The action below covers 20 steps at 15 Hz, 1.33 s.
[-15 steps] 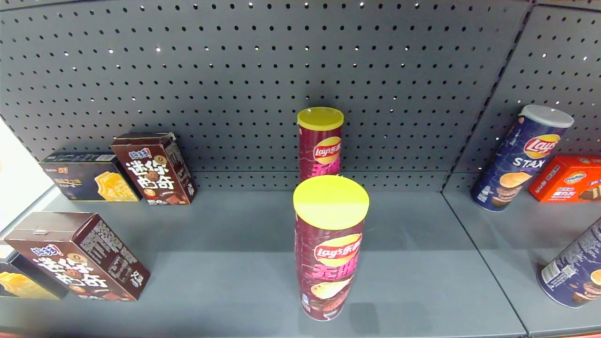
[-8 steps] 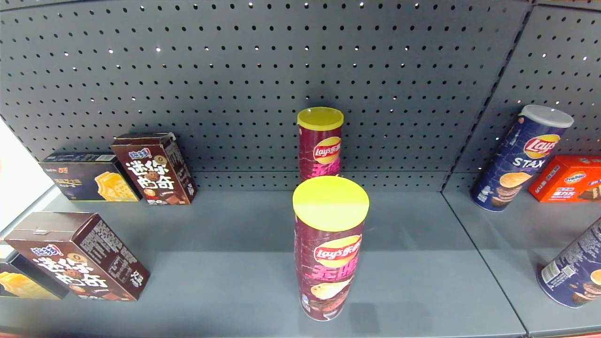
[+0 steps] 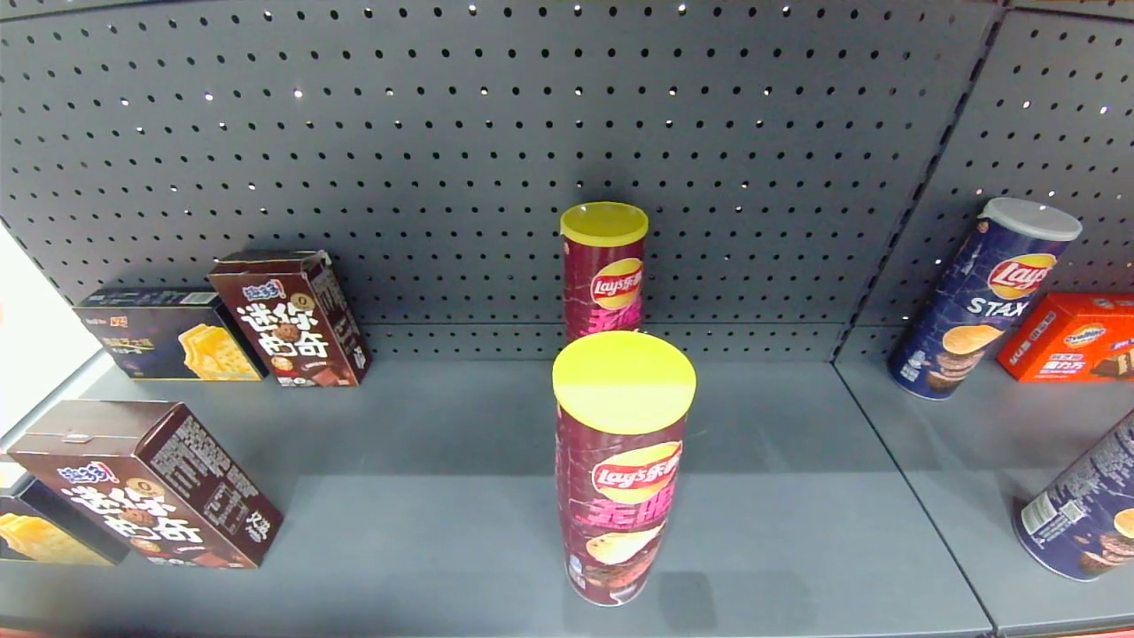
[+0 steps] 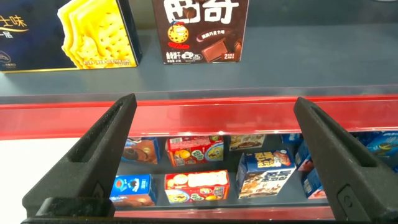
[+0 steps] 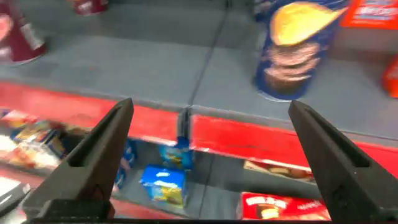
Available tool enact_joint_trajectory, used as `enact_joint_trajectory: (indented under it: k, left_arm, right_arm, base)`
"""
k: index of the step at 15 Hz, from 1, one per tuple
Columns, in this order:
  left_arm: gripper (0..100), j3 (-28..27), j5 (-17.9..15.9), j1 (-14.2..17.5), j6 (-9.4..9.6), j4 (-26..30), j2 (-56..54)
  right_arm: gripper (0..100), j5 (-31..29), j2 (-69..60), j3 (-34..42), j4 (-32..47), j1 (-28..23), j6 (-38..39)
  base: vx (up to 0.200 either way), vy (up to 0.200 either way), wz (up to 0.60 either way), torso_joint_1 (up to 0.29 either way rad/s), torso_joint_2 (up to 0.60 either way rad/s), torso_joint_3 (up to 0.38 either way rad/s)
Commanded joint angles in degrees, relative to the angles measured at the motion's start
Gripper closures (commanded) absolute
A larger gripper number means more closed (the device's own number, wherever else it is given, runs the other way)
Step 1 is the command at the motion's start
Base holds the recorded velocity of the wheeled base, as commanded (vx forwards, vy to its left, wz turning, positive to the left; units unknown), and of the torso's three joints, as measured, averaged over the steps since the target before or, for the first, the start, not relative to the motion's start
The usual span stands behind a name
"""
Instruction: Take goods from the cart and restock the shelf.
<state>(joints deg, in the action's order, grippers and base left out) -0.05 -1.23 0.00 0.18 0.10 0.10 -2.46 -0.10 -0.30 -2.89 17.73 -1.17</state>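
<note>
Head camera: on the grey shelf (image 3: pixel 399 496), a maroon chip can (image 3: pixel 620 478) stands upright directly in front of a second maroon can (image 3: pixel 605 270) at the pegboard. Left wrist: the left tool (image 4: pixel 214 102) gapes wide and empty before the red shelf edge (image 4: pixel 205 115), facing a cookie box (image 4: pixel 199 28). Right wrist: the right tool (image 5: pixel 211 104), likewise spread and empty, faces a blue can (image 5: pixel 292 50).
</note>
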Motion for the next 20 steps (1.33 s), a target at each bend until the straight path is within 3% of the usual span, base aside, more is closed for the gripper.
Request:
enact_joint_trajectory:
  k: [1,12,14,15,16,17,20]
  left_arm:
    - [0,0.0,0.0,0.0,-0.01,0.0,0.1]
    - [0,0.0,0.0,0.0,-0.09,0.0,0.1]
    - [0,0.0,0.0,0.0,-0.09,0.0,0.1]
    - [0,0.0,0.1,0.0,-0.18,0.0,0.1]
    - [0,0.0,0.1,0.0,-0.18,0.0,0.1]
    - [0,0.0,0.1,0.0,-0.18,0.0,0.1]
    - [0,0.0,0.1,0.0,-0.18,0.0,0.1]
  right_arm:
    - [0,4.9,0.1,0.3,2.3,0.0,-0.9]
    - [0,3.6,0.1,0.3,2.9,0.0,1.0]
    - [0,3.6,8.4,0.2,3.0,-4.5,1.0]
    - [0,3.6,11.3,0.2,3.0,-11.0,1.0]
    - [0,3.6,9.7,0.2,3.0,-14.5,1.0]
    - [0,3.5,0.1,0.3,2.7,-17.9,1.2]
    - [0,3.6,0.7,0.3,2.8,-17.7,1.1]
  base:
    - [0.0,0.0,0.0,0.0,0.0,0.0]
    - [0.0,0.0,0.0,0.0,0.0,0.0]
    - [0.0,0.0,0.0,0.0,0.0,0.0]
    - [0.0,0.0,0.0,0.0,0.0,0.0]
    - [0.0,0.0,0.0,0.0,0.0,0.0]
    - [0.0,0.0,0.0,0.0,0.0,0.0]
    - [0.0,0.0,0.0,0.0,0.0,0.0]
